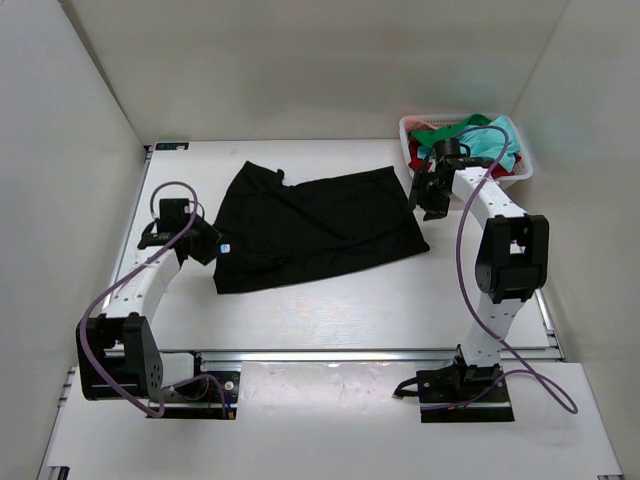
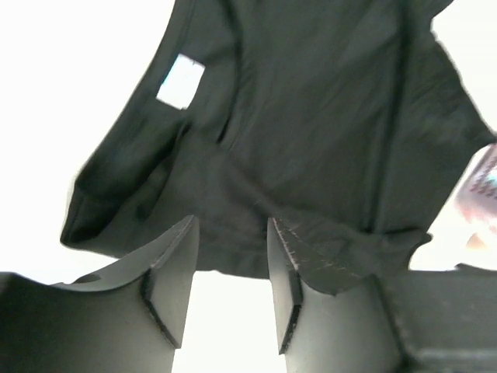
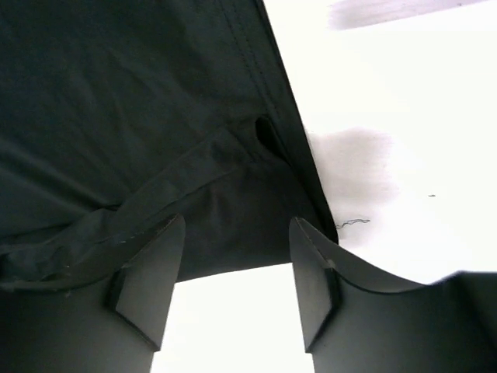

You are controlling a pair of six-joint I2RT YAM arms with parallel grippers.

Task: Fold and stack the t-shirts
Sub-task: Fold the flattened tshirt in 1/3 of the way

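A black t-shirt (image 1: 310,225) lies spread out on the white table, its pale-blue neck label (image 1: 226,249) at the left end. My left gripper (image 1: 207,243) is at that end, open, its tips just over the shirt's edge (image 2: 233,179), with nothing between the fingers (image 2: 175,264). The label (image 2: 180,81) shows ahead of it. My right gripper (image 1: 432,195) stands open at the shirt's right corner (image 3: 233,210), with the shirt's edge showing between its fingers (image 3: 155,272). Teal (image 1: 495,140), green (image 1: 440,132) and red (image 1: 420,152) t-shirts lie bunched in the basket.
The pink-white lattice basket (image 1: 522,165) stands at the back right corner, just behind the right arm's wrist. White walls enclose the table on three sides. A metal rail (image 1: 330,355) runs along the near edge between the arm bases.
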